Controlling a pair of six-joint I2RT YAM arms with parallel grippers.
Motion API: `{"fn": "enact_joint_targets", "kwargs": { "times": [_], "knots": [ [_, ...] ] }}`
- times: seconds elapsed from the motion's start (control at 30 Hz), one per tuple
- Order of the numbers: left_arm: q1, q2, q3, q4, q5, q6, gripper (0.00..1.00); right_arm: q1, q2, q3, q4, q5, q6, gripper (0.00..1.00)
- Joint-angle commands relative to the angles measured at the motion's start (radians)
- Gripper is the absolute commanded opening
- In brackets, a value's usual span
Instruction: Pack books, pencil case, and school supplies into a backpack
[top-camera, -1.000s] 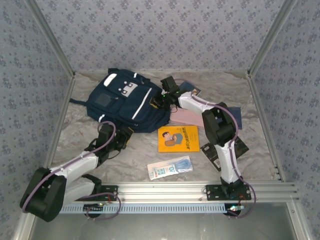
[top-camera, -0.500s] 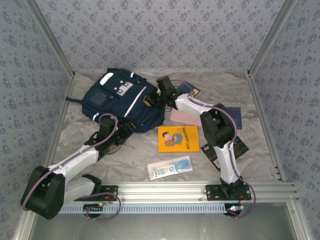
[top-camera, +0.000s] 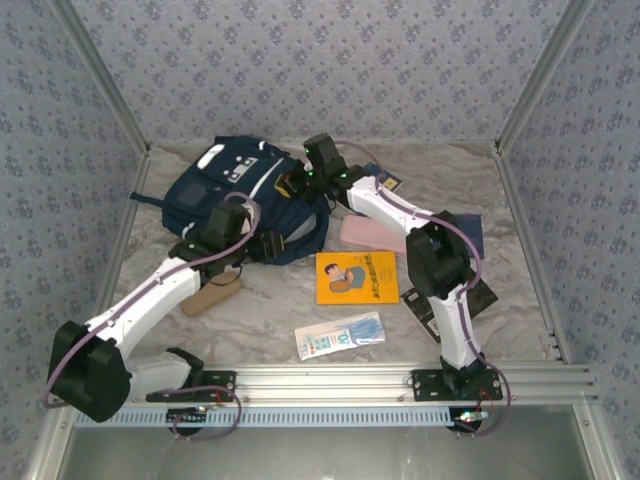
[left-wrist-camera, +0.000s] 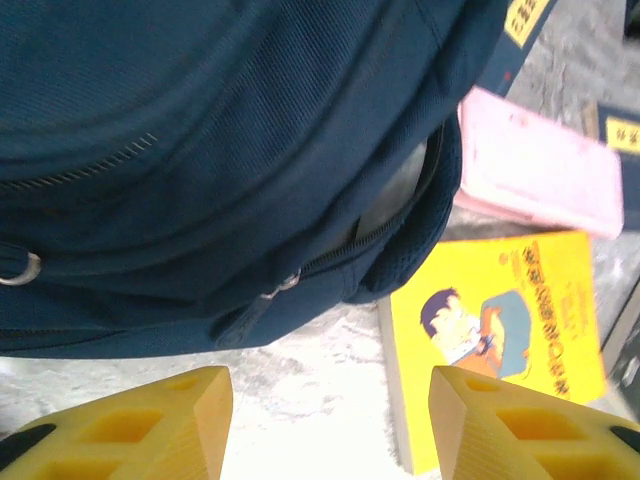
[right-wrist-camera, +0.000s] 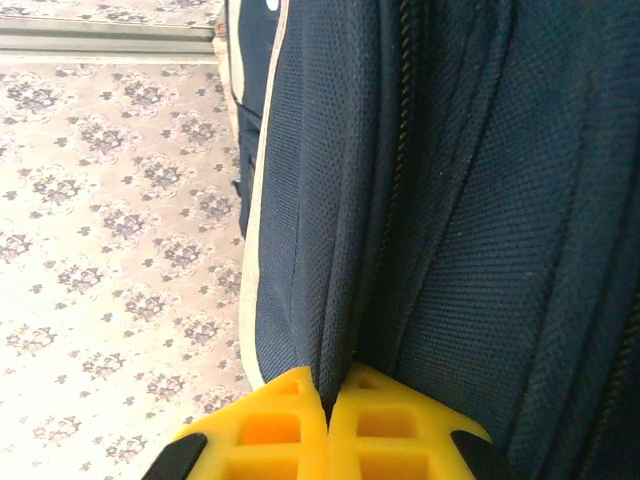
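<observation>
The right gripper has its fingers clamped on a fold of the backpack, which lies at the table's far left. The left gripper hovers with fingers apart, holding nothing, near the backpack's zipped edge. A yellow book lies just beside the backpack, with a pink case behind the book.

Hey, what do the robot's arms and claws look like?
The left arm and right arm are both white tube links between chunky black joints, with a purple cable running along each. The left claw and right claw have bright yellow fingers with square cut-outs.
</observation>
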Motion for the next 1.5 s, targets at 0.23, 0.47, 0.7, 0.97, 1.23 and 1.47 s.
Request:
{"fn": "enact_joint_targets", "kwargs": {
  "times": [0.23, 0.47, 0.7, 0.97, 1.23, 1.47],
  "knots": [
    [-0.067, 0.087, 0.039, -0.09, -0.165, 0.074, 0.45, 0.021, -0.074, 0.123, -0.003, -0.028, 0.027, 0.0],
    [-0.149, 0.157, 0.034, 0.005, -0.339, 0.011, 0.5, 0.03, -0.084, 0.104, 0.018, -0.025, 0.064, 0.0],
    [-0.201, 0.246, 0.075, 0.0, -0.497, 0.01, 0.45, 0.036, -0.099, 0.065, 0.065, -0.025, 0.111, 0.0],
    [-0.221, 0.283, 0.065, 0.013, -0.608, 0.004, 0.31, 0.042, -0.116, 0.028, 0.094, -0.027, 0.133, 0.0],
    [-0.219, 0.274, 0.059, 0.01, -0.657, 0.053, 0.07, 0.037, -0.151, -0.027, 0.104, -0.025, 0.123, 0.0],
    [-0.208, 0.215, 0.014, -0.027, -0.656, 0.05, 0.04, 0.016, -0.176, -0.026, 0.04, 0.004, 0.043, 0.0]
  ]
}}
